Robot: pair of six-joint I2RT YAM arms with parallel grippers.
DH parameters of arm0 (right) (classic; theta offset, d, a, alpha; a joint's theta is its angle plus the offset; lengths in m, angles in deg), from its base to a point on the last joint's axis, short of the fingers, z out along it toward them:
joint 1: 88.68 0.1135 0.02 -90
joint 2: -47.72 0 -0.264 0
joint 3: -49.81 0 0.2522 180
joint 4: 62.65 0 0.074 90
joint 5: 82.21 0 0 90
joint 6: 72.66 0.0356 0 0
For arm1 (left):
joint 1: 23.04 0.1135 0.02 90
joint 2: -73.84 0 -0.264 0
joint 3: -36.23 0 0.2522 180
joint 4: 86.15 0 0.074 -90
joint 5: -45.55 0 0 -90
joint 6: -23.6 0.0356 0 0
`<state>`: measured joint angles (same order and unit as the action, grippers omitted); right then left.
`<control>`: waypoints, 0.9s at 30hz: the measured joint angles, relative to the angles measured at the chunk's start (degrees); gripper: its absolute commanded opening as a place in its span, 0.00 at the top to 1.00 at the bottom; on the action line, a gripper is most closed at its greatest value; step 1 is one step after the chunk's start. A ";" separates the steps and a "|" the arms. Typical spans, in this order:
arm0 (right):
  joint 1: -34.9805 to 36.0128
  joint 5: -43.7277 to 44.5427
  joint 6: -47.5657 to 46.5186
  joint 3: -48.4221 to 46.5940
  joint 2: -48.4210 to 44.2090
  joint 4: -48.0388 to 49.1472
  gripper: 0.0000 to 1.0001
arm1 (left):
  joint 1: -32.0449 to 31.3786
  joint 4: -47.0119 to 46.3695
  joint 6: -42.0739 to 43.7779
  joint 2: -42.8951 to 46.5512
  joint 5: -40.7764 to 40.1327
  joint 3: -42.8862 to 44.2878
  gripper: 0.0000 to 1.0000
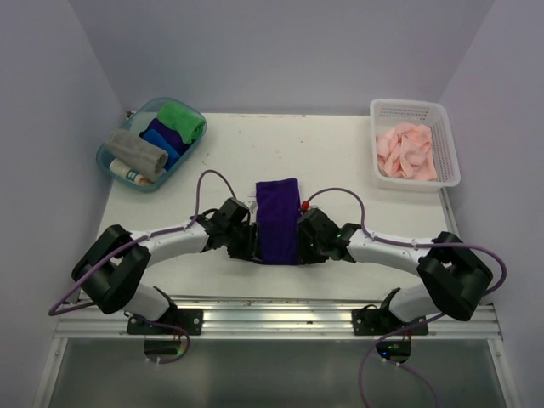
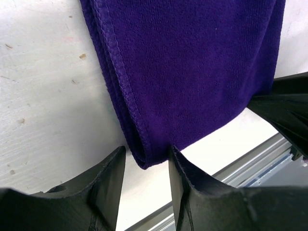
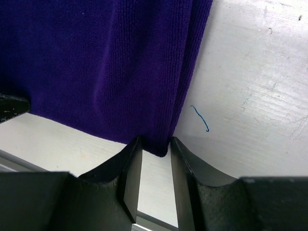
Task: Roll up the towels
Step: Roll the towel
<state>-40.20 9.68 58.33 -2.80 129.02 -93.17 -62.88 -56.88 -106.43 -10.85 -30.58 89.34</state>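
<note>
A dark purple towel [image 1: 277, 219] lies folded in a long strip in the middle of the table. My left gripper [image 1: 247, 241] is at its near left corner. In the left wrist view the gripper [image 2: 147, 151] is open, with the towel's corner [image 2: 192, 72] between the fingertips and a small gap on one side. My right gripper [image 1: 306, 241] is at the near right corner. In the right wrist view it [image 3: 155, 142] is closing on the towel's corner [image 3: 110, 67]. A grey rolled towel [image 1: 136, 151] lies in the blue basket. Pale pink towels [image 1: 406, 151] fill the white basket.
A blue basket [image 1: 120, 171] at the back left also holds green [image 1: 182, 120] and blue [image 1: 161, 138] rolled cloths. A white basket [image 1: 449, 144] stands at the back right. The table's metal front rail [image 1: 272, 316] runs just on the near side of both grippers.
</note>
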 measured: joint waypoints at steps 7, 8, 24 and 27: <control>0.04 0.00 0.17 0.02 0.17 0.44 0.72 | -0.09 -1.60 -0.50 0.72 1.62 -0.90 0.41; 0.04 0.00 0.20 0.04 0.17 0.50 0.73 | -0.09 -1.73 -0.76 0.83 1.86 -0.94 0.41; 0.04 0.02 0.59 0.74 0.15 1.20 0.75 | -0.33 -1.84 -1.62 1.77 1.46 -2.89 0.66; 0.04 0.04 0.63 0.74 0.04 1.18 0.69 | -0.33 -2.29 -2.36 1.77 1.53 -3.28 0.73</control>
<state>-40.15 9.73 58.96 -2.06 129.06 -91.99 -63.21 -59.17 -108.80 -9.08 -29.05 86.06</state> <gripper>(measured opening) 0.271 0.321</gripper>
